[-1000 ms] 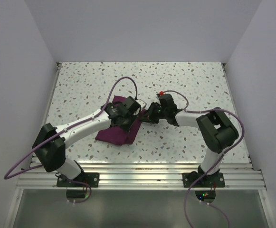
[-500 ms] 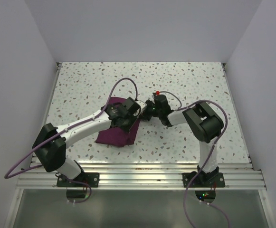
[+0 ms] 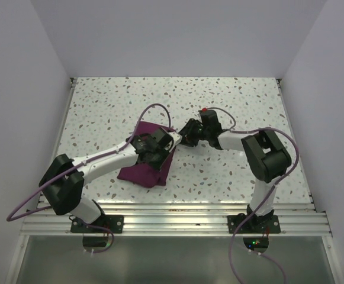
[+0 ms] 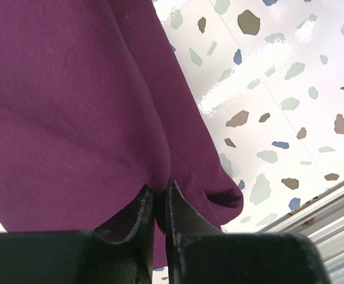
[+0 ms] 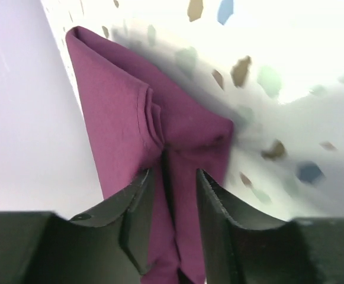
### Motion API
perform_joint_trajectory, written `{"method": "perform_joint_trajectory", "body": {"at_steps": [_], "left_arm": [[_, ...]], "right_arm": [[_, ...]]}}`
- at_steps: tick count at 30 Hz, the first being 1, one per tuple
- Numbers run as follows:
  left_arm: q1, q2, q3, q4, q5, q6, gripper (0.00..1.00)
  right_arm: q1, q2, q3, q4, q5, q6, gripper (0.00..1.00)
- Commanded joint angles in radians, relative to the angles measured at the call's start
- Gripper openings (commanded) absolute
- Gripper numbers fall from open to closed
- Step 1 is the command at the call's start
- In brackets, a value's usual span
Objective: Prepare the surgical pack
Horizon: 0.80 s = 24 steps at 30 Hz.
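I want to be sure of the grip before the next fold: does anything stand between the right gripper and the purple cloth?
Nothing visible does. A fold of the cloth lies directly between the parted fingers of the right gripper. The left gripper pinches the cloth as well.

White speckled table (image 3: 237, 100) under the fingers (image 4: 142, 216); plain pale walls (image 3: 177, 35) beyond them; ribbed metal rail (image 3: 177, 216) behind; glare beside them

The whole table (image 3: 237, 100) is taken in from a fixed camera above and behind the arm bases (image 3: 97, 225), faced down and forward. The surgical pack (image 3: 139, 171) is seen very close from both wrist cameras, past the left gripper (image 4: 158, 186) and right gripper (image 5: 173, 173), and is shared by all three views.
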State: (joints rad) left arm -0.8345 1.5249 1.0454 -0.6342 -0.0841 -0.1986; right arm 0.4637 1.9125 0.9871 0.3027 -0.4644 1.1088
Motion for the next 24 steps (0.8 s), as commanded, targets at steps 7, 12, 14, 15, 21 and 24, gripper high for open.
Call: {"method": "perform_joint_trajectory", "body": {"at_steps": [7, 12, 14, 15, 21, 24], "left_arm": [[-0.015, -0.049, -0.012, -0.024, 0.072, -0.024, 0.27], [-0.015, -0.066, 0.028, -0.05, 0.064, -0.059, 0.48], [-0.015, -0.062, 0.039, -0.056, 0.06, -0.067, 0.58], [-0.015, -0.052, 0.044, -0.058, 0.06, -0.073, 0.59], [-0.023, -0.013, 0.012, -0.025, 0.053, -0.094, 0.57], [-0.035, 0.004, -0.004, -0.013, 0.06, -0.111, 0.52]], "right_arm": [[-0.069, -0.144, 0.004, -0.237, -0.1, -0.129, 0.51], [-0.045, -0.073, 0.051, -0.106, -0.166, -0.009, 0.62], [-0.039, -0.05, 0.064, -0.07, -0.178, 0.019, 0.65], [-0.034, -0.041, 0.067, -0.051, -0.184, 0.048, 0.66], [0.009, 0.043, 0.154, -0.086, -0.175, 0.048, 0.66], [0.009, 0.079, 0.177, -0.093, -0.157, 0.034, 0.64]]}}
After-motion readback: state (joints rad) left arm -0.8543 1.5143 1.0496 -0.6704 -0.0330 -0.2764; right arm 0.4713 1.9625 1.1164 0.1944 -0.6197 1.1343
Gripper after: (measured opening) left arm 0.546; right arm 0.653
